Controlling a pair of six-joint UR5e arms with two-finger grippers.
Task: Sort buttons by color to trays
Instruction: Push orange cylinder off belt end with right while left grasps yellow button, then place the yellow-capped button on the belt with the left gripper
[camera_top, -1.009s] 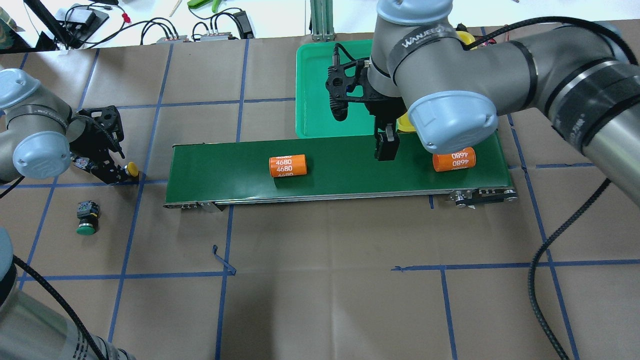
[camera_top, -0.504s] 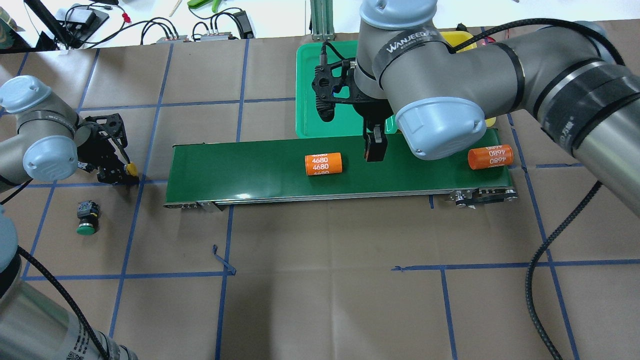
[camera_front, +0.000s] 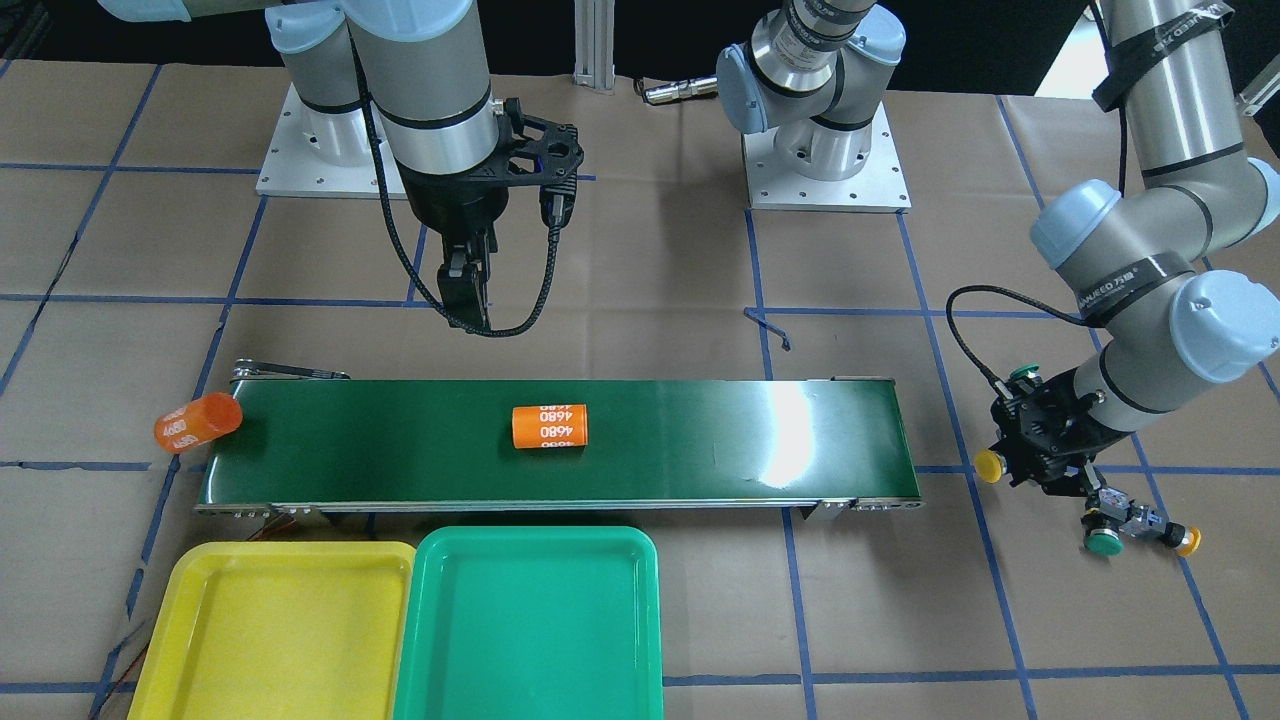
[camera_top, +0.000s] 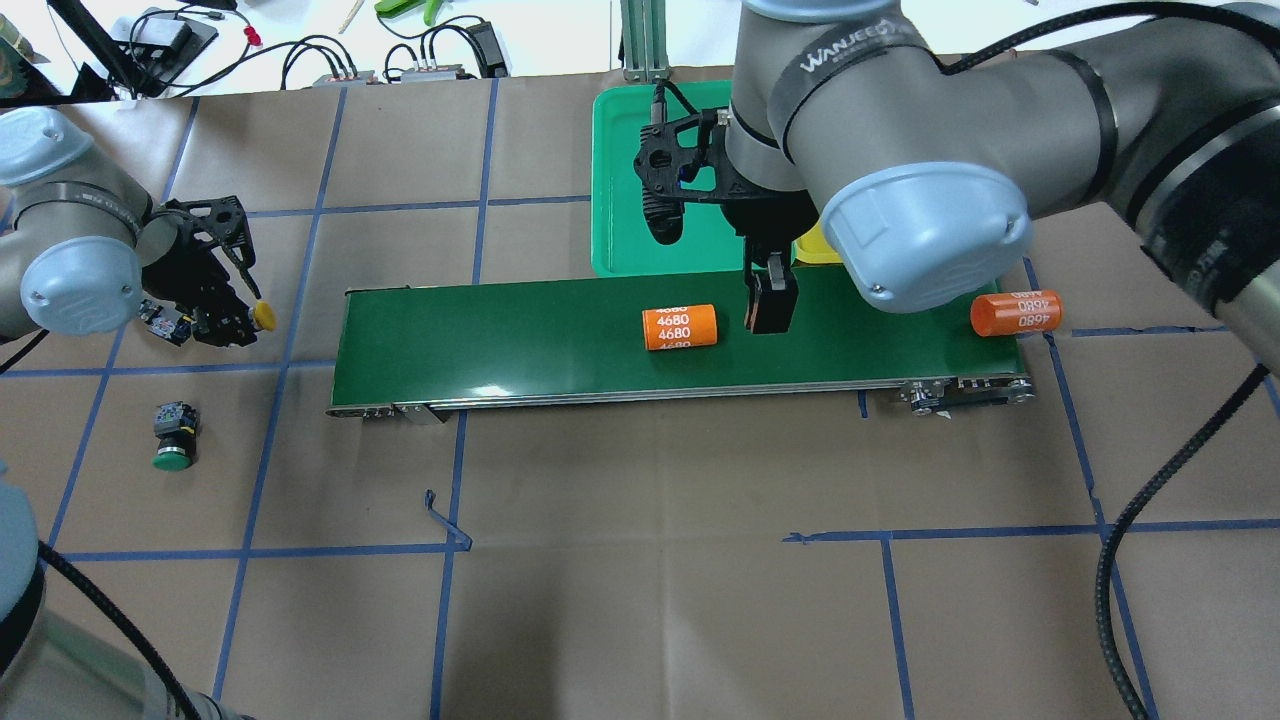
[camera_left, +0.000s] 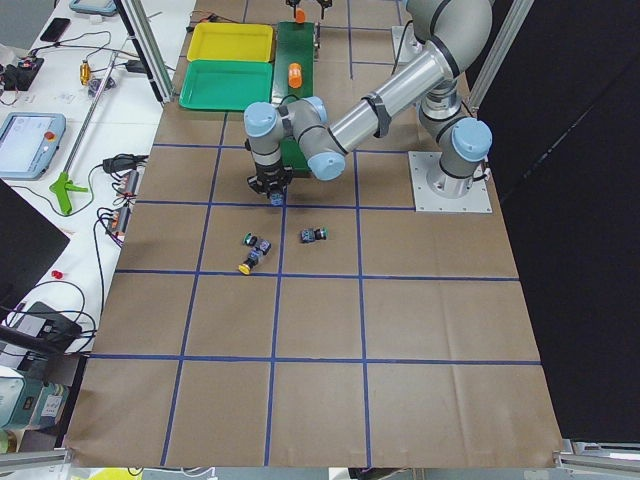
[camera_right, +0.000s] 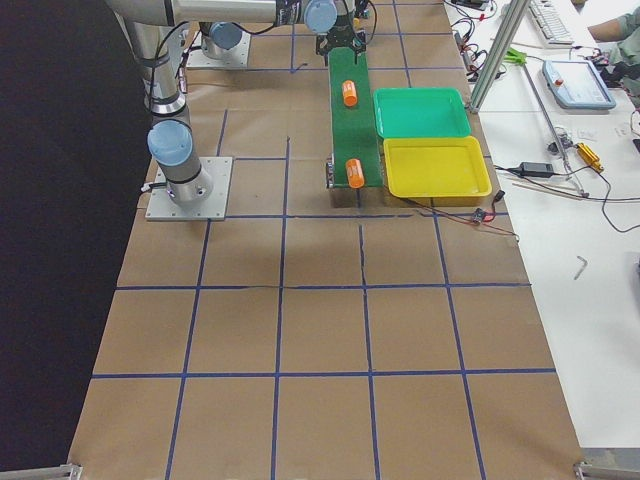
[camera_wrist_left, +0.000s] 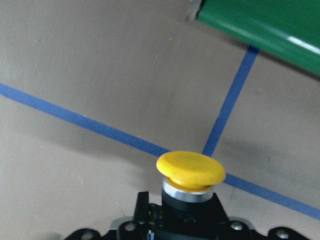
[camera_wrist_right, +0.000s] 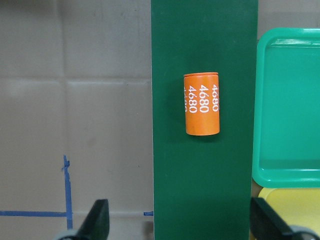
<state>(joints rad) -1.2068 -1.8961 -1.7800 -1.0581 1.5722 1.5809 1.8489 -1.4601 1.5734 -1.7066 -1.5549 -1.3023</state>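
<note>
Left gripper (camera_top: 238, 322) is clamped on a yellow button (camera_front: 988, 465), squeezing its dark body while the cap sticks out beside the fingertips. The button hangs just off the end of the belt (camera_front: 700, 440) on the left arm's side, and it looks clear of the paper. So the pick seems done and the carry is in hand.

The yellow tray (camera_front: 270, 640) sits well away by the belt's other end, touching the green tray (camera_front: 530, 630). The likely call is therefore to set this button on the belt's nearer end, low and gentle so that it doesn't roll.

The button's long axis runs across the fingers, with the cap leading toward the belt. How far it tilts can't be told.

Over mid-belt the right gripper (camera_top: 770, 305) hovers with its fingers (camera_wrist_right: 97, 220) spread wide and nothing between them. An orange cylinder (camera_top: 680, 327) lies just beside it. More buttons lie on the paper near the left arm, a green one (camera_top: 172, 440) among them.
</note>
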